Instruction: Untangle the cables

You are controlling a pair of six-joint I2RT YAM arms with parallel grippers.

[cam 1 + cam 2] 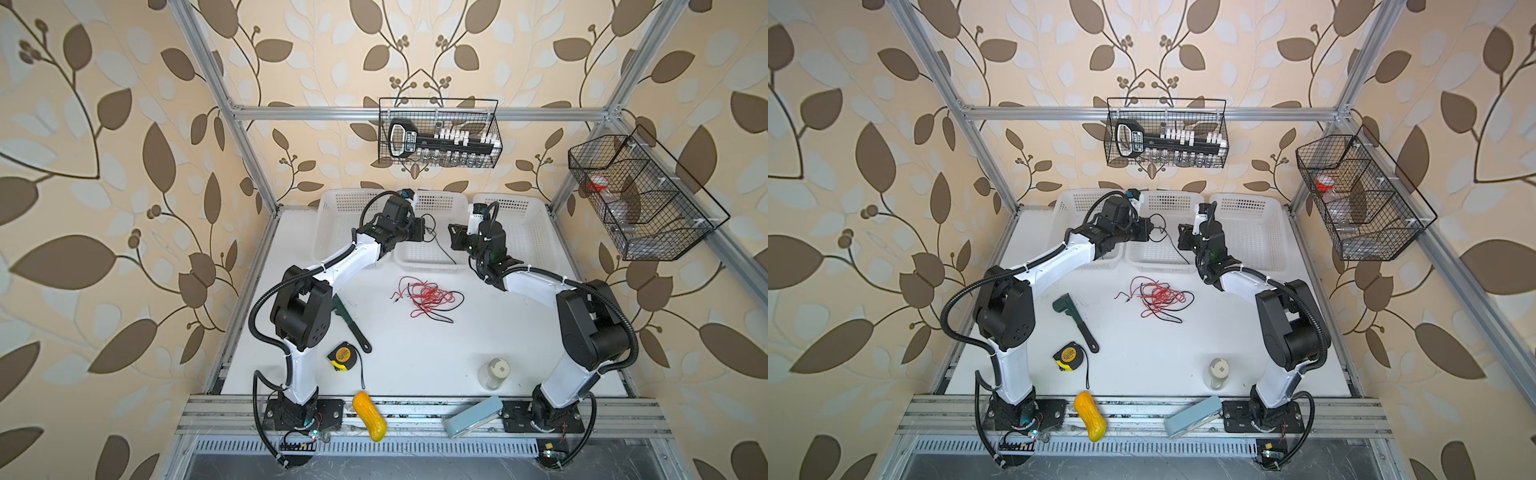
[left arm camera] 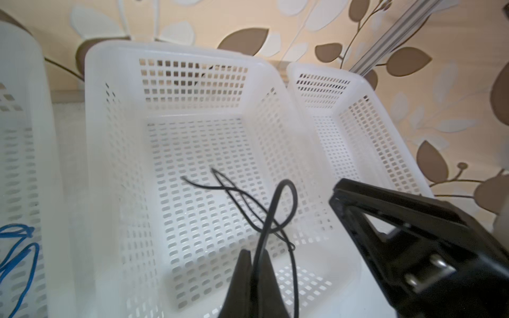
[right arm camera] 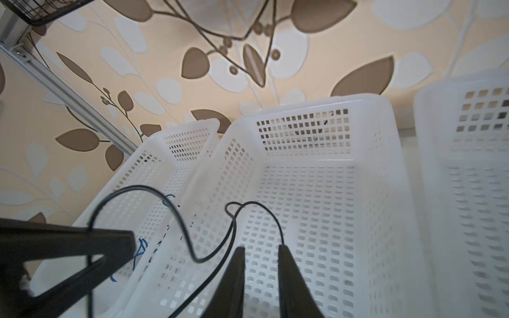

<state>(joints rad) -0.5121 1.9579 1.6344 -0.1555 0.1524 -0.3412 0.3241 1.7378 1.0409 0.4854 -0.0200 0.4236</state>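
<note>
The left claw [image 2: 254,254] pinches the black cable [image 2: 275,203] over the middle basket [image 2: 176,52], and the cable hangs down into it. The right claw [image 3: 260,247], beside it, is spread apart. The other cables [image 1: 428,297] lie tangled on the desk [image 1: 415,365], in front of that basket.

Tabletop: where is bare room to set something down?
Bare table between the cable tangle, the tape measure and the jar. Crowded: the back, with the left hand and right hand over the middle basket, and the left by the green-headed tool.
</note>
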